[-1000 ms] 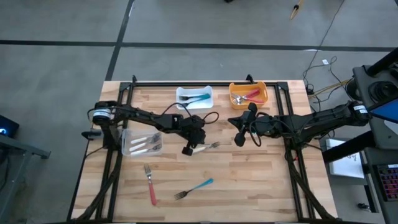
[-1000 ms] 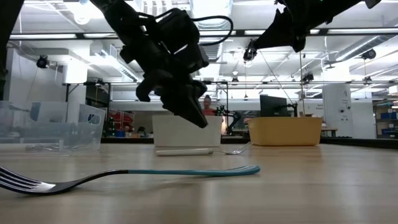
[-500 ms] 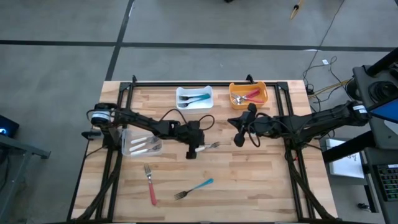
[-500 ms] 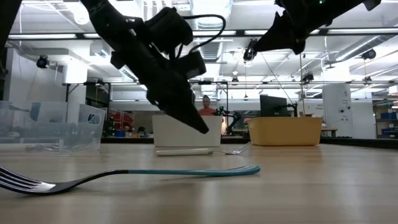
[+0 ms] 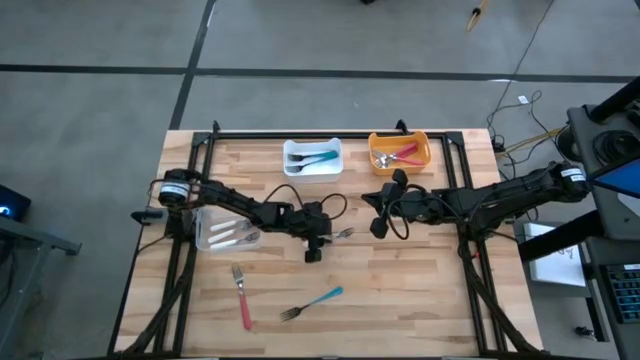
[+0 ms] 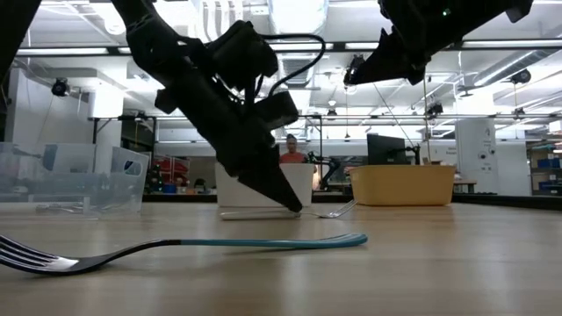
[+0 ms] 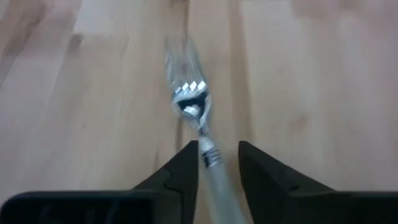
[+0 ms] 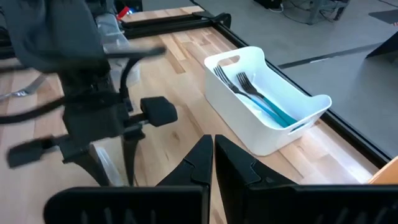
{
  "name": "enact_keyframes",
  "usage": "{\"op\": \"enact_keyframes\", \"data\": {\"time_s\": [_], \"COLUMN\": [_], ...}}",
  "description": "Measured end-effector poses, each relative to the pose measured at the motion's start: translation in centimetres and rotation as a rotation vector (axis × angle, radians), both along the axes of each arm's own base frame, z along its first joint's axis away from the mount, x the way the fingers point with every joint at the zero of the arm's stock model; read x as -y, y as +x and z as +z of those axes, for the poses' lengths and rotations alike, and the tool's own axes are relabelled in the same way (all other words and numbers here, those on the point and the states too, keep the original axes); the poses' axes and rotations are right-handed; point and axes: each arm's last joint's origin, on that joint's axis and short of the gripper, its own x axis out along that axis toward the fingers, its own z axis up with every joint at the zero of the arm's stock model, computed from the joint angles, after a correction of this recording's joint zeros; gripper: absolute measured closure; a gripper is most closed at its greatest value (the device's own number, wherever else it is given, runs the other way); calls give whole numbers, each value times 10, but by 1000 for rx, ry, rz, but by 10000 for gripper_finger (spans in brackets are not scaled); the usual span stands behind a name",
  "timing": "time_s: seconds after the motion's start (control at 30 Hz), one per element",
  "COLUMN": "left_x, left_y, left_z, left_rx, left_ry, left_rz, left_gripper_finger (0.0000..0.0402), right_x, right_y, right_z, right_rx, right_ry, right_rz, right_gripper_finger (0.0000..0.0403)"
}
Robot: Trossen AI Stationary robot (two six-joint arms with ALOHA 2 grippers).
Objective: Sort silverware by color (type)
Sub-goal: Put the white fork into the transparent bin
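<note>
Lowered since the earlier frame: left end effector (image 5: 314, 249) reached desk (image 5: 400, 290) | fingers parted astride white-handled metal fork (image 7: 198, 127) mid-desk, lined up for gripping | right end effector (image 5: 378, 226) clenched, empty, waiting nearby.

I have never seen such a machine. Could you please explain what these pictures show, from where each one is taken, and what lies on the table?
Two robot arms sort cutlery by handle colour. One camera looks down from above, one sits at table height, and one rides on each wrist. The left gripper is down at the table with its open fingers on either side of a white-handled fork. The right gripper waits above the table, shut and empty. A red fork and a teal fork lie loose. Three bins, white, orange and clear, hold sorted pieces.
</note>
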Motion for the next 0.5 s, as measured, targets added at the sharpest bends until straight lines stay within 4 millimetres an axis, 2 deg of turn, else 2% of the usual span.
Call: {"op": "enact_keyframes", "data": {"time_s": [0.13, 0.27, 0.37, 0.5], "left_x": [-1, 0, -1, -1], "left_y": [0, 2, 3, 3], "left_z": [-8, -17, -25, -33], "left_rx": [-10, -17, -27, -47], "left_ry": [13, 23, 29, 39], "left_rz": [12, 10, 21, 39], "left_gripper_finger": [272, 253, 256, 284], "right_x": [0, 0, 0, 0], "right_y": [0, 1, 1, 2], "right_z": [0, 0, -1, -2], "right_rx": [2, 5, 1, -3], "right_ry": [0, -1, -2, -3], "right_rz": [0, 0, 0, 1], "right_gripper_finger": [394, 394, 394, 394]}}
